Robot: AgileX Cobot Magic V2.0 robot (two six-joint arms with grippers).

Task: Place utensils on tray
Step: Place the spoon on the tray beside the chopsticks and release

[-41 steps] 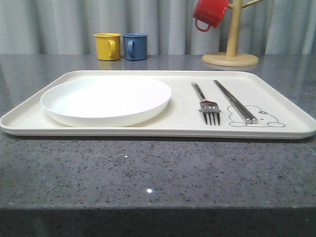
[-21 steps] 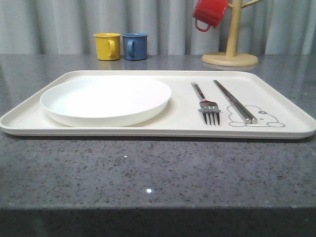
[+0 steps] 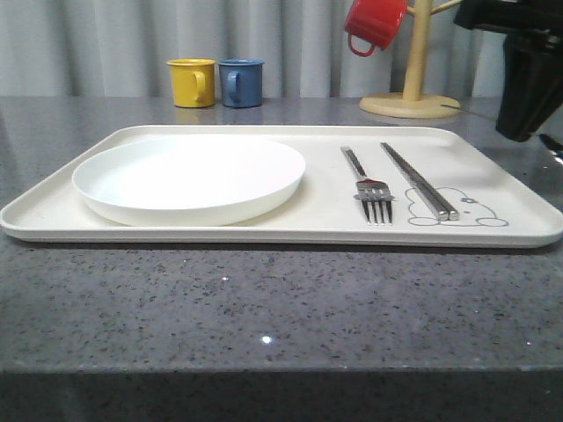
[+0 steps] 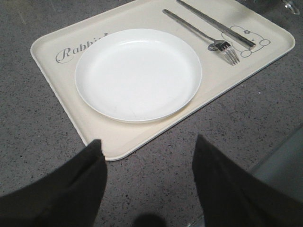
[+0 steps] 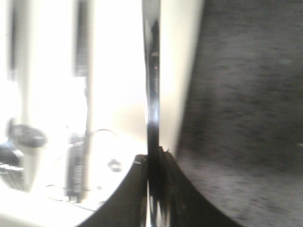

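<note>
Between your right gripper's (image 5: pixel 154 189) closed fingers: one slim shiny utensil handle (image 5: pixel 152 94), gripped, held above the tray's (image 3: pixel 264 230) right edge; which utensil, you cannot tell. Your left gripper (image 4: pixel 149 179): fingers spread apart, holding nothing, hovering over the grey counter (image 3: pixel 264 308) just off the tray's near rim. On the tray: round white plate (image 3: pixel 189 178) at left; fork (image 3: pixel 368 189) and chopsticks (image 3: pixel 419 180) side by side at right, chopstick tips on the rabbit drawing (image 3: pixel 466 211).

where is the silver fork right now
In the front view the slim silver four-tined fork lies on the right half of the cream rectangular tray, between the round white plate and the flat silver chopsticks.
</note>
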